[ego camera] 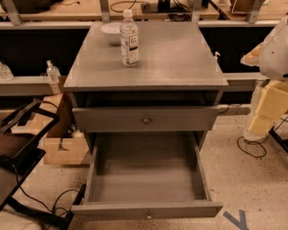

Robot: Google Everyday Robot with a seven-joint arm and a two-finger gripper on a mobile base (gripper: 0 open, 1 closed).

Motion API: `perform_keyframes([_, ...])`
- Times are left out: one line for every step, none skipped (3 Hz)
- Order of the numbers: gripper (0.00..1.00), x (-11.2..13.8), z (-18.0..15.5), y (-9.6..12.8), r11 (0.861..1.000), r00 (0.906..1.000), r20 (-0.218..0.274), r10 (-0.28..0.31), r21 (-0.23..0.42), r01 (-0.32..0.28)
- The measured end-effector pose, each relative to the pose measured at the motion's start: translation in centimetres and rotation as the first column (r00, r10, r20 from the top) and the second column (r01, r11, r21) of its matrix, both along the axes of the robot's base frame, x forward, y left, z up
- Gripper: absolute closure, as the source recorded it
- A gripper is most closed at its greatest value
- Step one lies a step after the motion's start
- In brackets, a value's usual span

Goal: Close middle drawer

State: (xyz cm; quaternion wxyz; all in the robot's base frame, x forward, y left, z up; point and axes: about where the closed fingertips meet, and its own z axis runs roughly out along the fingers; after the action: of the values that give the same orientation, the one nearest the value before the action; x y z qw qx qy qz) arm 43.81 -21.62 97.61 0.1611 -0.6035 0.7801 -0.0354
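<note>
Nearest me, the middle drawer point(146, 210) is pulled far out of the grey cabinet point(81, 83); its flat front sits at the bottom edge of the view with a small round knob point(148, 215) at its centre, and the deep plain box behind it shows its bare grey bottom. A strip of blue tape point(238, 219) lies on the speckled floor just right of that front; black cables point(49, 204) trail across the floor on the left, near a dark cart point(20, 143).

Further back, the upper drawer point(189, 119) stands slightly out from the cabinet face, its own knob point(146, 120) in the middle; a cardboard box point(63, 146) sits on the floor left of the cabinet. The gripper point(260, 121) hangs off to the right edge, beside the cabinet and well apart from the open drawer, touching nothing; whether it is open or closed I cannot tell.

On the cabinet top a clear water bottle point(129, 39) stands upright toward the back left; a white bowl point(111, 32) rests just behind it. Wooden benches point(67, 9) run across the far wall.
</note>
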Motion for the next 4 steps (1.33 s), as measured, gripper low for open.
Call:
perform_keyframes([0.0, -0.1, -0.1, 0.1, 1.0, 0.9999, 0.011, 0.003, 0.003, -0.003])
perform_keyframes([0.0, -1.7, -2.4, 1.1, 0.996, 0.9978, 0.031, 0.059, 0.061, -0.061])
perform_keyframes([0.0, -4.5, -12.2, 0.7, 0.964, 0.9975, 0.025, 0.066, 0.255, -0.071])
perform_keyframes([0.0, -4.6, -19.3, 0.8, 0.929, 0.9982, 0.045, 0.039, 0.366, -0.053])
